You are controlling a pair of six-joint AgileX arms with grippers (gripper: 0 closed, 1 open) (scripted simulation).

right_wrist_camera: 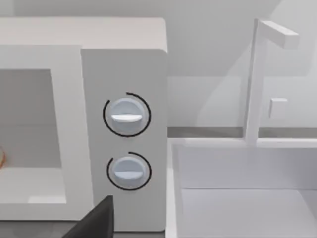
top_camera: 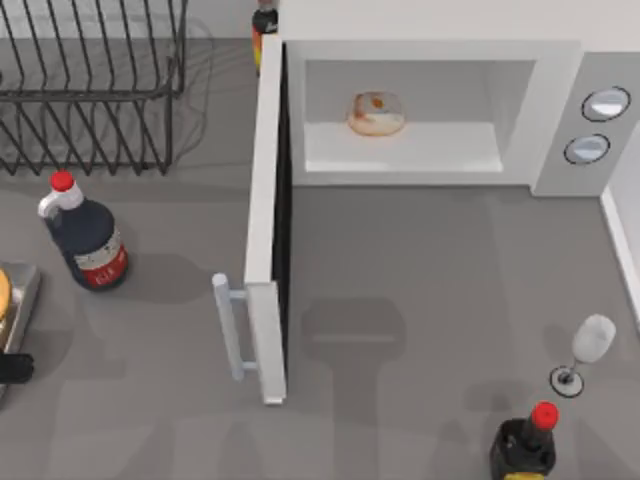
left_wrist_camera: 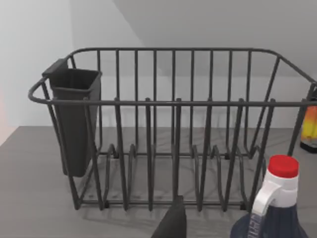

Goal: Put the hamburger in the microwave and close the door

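The hamburger (top_camera: pixel 377 113) lies inside the microwave (top_camera: pixel 560 75), on the pale floor of its cavity, left of centre. The door (top_camera: pixel 268 220) stands wide open, swung out toward the table's front, with its bar handle (top_camera: pixel 229 325) on the left face. A sliver of the hamburger (right_wrist_camera: pixel 1 157) shows at the edge of the right wrist view, beside the microwave's knob panel (right_wrist_camera: pixel 126 115). A dark part of my left gripper (left_wrist_camera: pixel 171 225) faces a wire rack. A dark part of my right gripper (right_wrist_camera: pixel 96 223) sits low in front of the microwave's knobs.
A black wire dish rack (top_camera: pixel 90 90) stands at the back left, with a red-capped dark bottle (top_camera: pixel 85 235) in front of it. Another dark bottle (top_camera: pixel 525 440) and a wine glass (top_camera: pixel 585 350) stand at the front right. A white sink (right_wrist_camera: pixel 242 188) adjoins the microwave's right side.
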